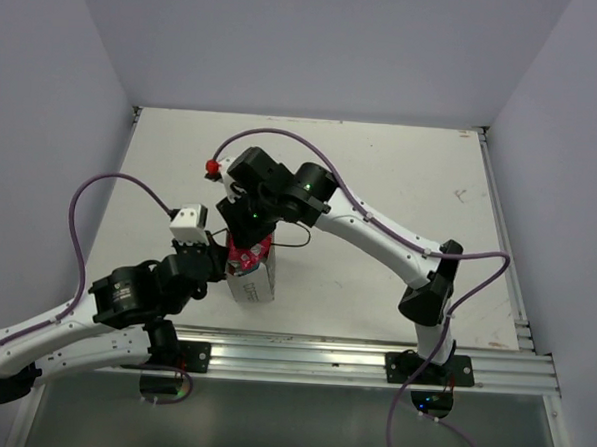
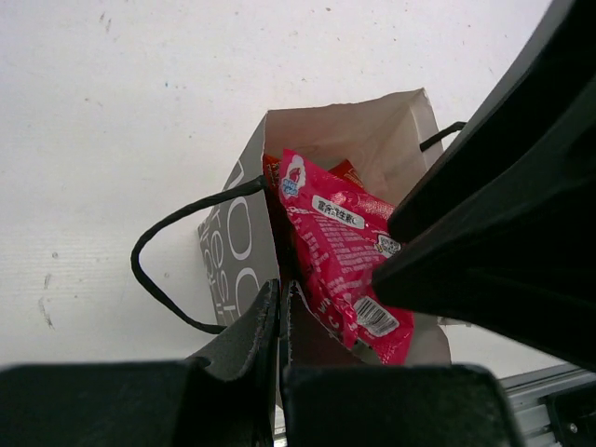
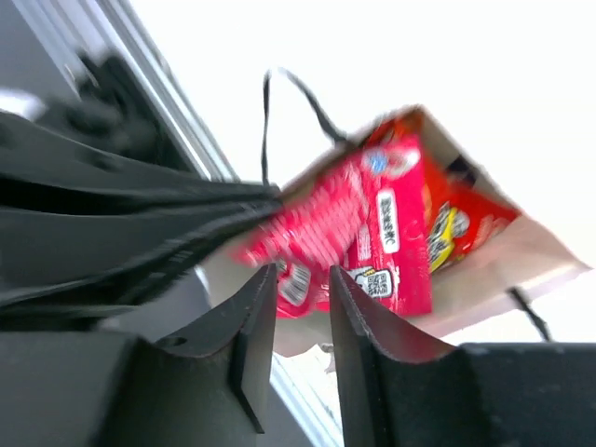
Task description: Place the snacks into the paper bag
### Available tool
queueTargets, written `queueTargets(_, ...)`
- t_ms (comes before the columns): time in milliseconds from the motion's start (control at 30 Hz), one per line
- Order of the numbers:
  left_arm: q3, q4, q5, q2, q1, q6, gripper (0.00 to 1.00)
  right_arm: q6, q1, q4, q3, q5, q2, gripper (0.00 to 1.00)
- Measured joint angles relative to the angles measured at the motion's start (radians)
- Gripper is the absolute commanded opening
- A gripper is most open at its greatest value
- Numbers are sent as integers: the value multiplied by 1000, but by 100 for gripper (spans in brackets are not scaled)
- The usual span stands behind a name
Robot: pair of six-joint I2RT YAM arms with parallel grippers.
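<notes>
The white paper bag [image 1: 255,284] stands open at the near middle of the table. A pink packet [image 2: 340,251] sticks out of its mouth, leaning against the inner wall, and a red-orange packet [image 2: 346,171] lies deeper behind it. My left gripper [image 2: 282,296] is shut on the bag's left rim. Just above the pink packet [image 3: 358,228] hovers my right gripper [image 3: 303,279], jaws apart, with the packet's lower corner showing just beyond the fingertips. The red-orange packet [image 3: 458,223] shows inside the bag [image 3: 531,261] in that view too.
A black loop handle [image 2: 163,270] hangs off the bag's left side. The aluminium rail [image 1: 351,361] runs along the table's near edge, close in front of the bag. White walls close in the table [image 1: 401,179] on three sides.
</notes>
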Motion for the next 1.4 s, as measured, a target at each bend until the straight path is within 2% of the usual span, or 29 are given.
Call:
queueTargets(100, 0, 7, 3, 6, 0, 3, 0, 18, 0, 8, 74, 41, -14, 37)
queueTargets(233, 0, 11, 6, 11, 0, 8, 0, 40, 0, 5, 77, 82, -52, 40)
queueTargets(433, 0, 16, 10, 12, 0, 11, 0, 73, 0, -1, -11, 141, -69, 45)
queueTargets(900, 0, 17, 16, 9, 0, 12, 0, 133, 0, -50, -101, 303, -69, 43)
queueTargets(1000, 0, 17, 16, 9, 0, 20, 0, 139, 0, -51, -118, 308, -70, 37)
queueTargets(1100, 0, 17, 16, 9, 0, 26, 0, 149, 0, -51, -145, 308, -70, 27)
queueTargets(1133, 0, 17, 16, 8, 0, 26, 0, 151, 0, -51, -153, 307, -70, 6)
queueTargets(1167, 0, 18, 16, 8, 0, 27, 0, 150, 0, -51, -161, 308, -70, 0)
queueTargets(1400, -11, 96, 52, 38, 0, 67, 0, 173, -1, -48, -200, 342, -94, 0)
